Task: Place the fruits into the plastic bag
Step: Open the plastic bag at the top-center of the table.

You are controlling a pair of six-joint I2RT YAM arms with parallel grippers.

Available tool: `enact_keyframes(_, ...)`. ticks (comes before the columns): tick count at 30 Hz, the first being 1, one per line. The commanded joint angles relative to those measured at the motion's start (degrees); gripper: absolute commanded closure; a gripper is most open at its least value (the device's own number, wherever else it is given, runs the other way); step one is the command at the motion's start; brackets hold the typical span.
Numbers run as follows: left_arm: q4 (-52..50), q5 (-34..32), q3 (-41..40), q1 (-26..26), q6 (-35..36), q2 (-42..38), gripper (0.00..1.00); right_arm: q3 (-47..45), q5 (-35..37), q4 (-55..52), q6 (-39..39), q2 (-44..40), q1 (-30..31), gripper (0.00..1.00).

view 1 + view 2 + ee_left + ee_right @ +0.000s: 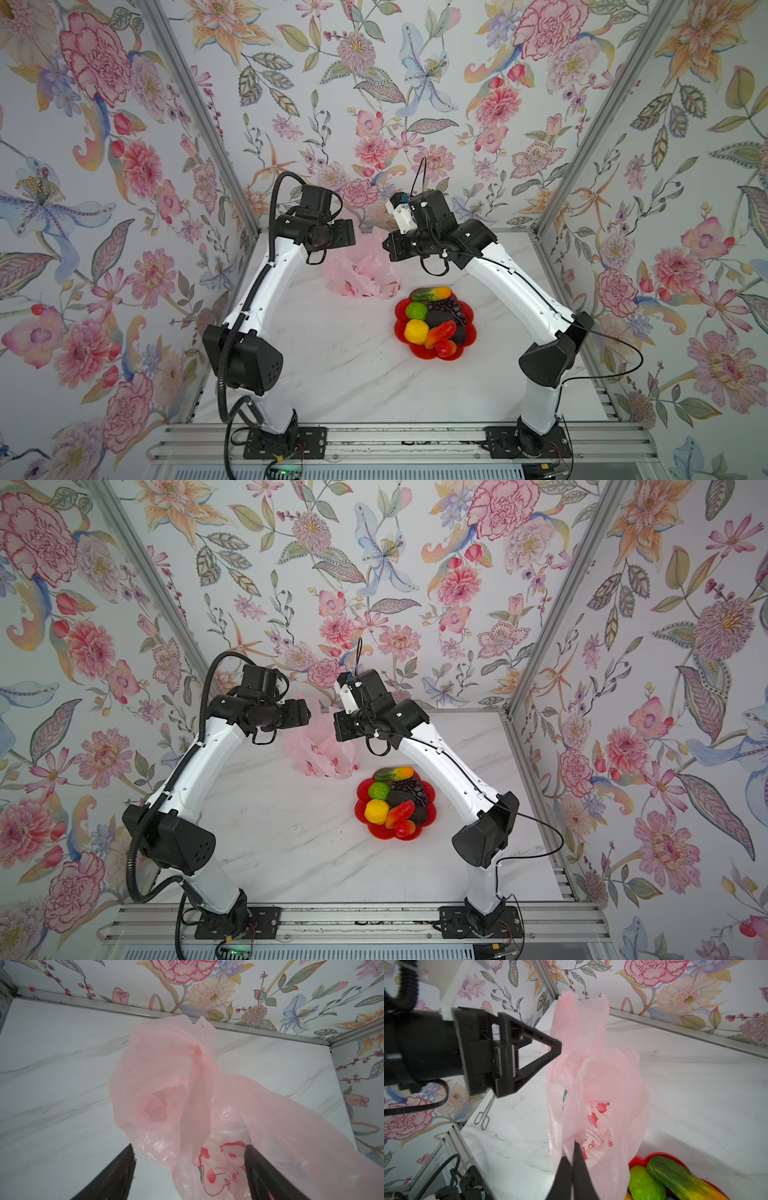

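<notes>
- Right gripper (574, 1156) is clamped on the plastic bag (602, 1076). Its two black fingers are pressed together with a fold of pink film from the rim caught between them.
- Left gripper (189, 1147) stands with its fingers spread wide. It holds nothing that I can see.
- Progress: my read is that we are at the bag-opening stage and no fruit has been packed.
- All the fruits (434, 322) sit heaped in the red dish (401, 309): mango (431, 294) at the far edge, lime (416, 310) and lemon (416, 331) on the robot's left side, grapes (451, 307) and a dark avocado (440, 318) in the middle, apple (445, 348) nearest the bases.
- What shows of the bag's inside in the wrist views is only its own red print and crumpled film, no fruit.
- What is left: get the mouth held open, then carry over every piece.
- Bag position: it is far back on the marble table (332, 365), between the two wrists and just beyond the dish, with the handles sticking up.
- For the left gripper, film hangs straight ahead and drapes into the gap between its fingers. From the right wrist view its tip is right at the bag's upper side, but I cannot tell if it touches.
- The fruits lie beside the right arm, well clear of the left gripper.
</notes>
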Motion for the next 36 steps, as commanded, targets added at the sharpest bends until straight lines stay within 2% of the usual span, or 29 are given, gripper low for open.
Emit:
enact_keyframes(1,2.22,-1.56,3.81,0.48,1.78,3.40,0.18,0.30,1.12,0.41,0.93,-1.99,1.09,1.00)
enact_keyframes(6,0.10,-3.38,12.42,0.50,3.27,10.28,0.26,0.07,1.64,0.27,1.39,-2.03,2.11,1.00)
enact_keyframes(10,-3.40,-4.89,16.80,0.54,4.44,13.46,0.45,0.31,2.15,0.22,1.50,-1.94,2.14,1.00)
enact_keyframes(14,-4.61,-4.82,16.63,0.58,4.34,13.75,0.88,1.21,2.49,0.14,1.47,-1.50,1.98,1.00)
enact_keyframes(16,-5.29,-4.50,16.76,0.59,4.31,13.39,1.00,1.15,2.85,0.20,1.55,-1.39,1.83,1.00)
enact_keyframes(22,-8.17,-5.63,15.85,0.81,4.98,9.65,1.00,-0.80,7.34,0.19,4.10,-1.98,0.01,1.00)
enact_keyframes(25,-8.45,-6.86,13.91,1.13,4.90,6.21,1.00,-2.29,10.98,0.17,7.96,-1.82,-3.15,1.00)
enact_keyframes(28,-7.49,-5.46,13.61,3.05,2.96,4.99,1.00,1.29,11.92,0.43,10.80,1.53,-8.21,1.00)
enact_keyframes(29,-7.66,-3.72,16.13,4.18,1.79,5.86,1.00,4.70,11.77,0.69,11.24,3.59,-9.94,1.00)
enact_keyframes(31,-9.55,-1.48,27.17,5.37,-0.18,9.56,1.00,14.23,11.73,2.03,10.38,7.83,-11.90,1.00)
enact_keyframes(33,-12.01,0.24,47.38,5.62,-1.73,15.76,1.00,26.89,12.17,4.89,6.82,11.96,-12.14,1.00)
enact_keyframes(34,-11.43,1.77,55.20,5.61,-2.74,17.92,1.00,30.31,12.30,7.62,4.53,12.78,-11.77,1.00)
enact_keyframes(35,-8.22,3.74,60.34,5.75,-3.89,18.55,1.00,31.96,12.24,12.66,1.58,12.17,-11.14,1.00)
enact_keyframes(36,-3.03,5.69,60.31,5.54,-4.15,16.79,1.00,31.08,11.90,17.70,-1.41,10.46,-10.19,1.00)
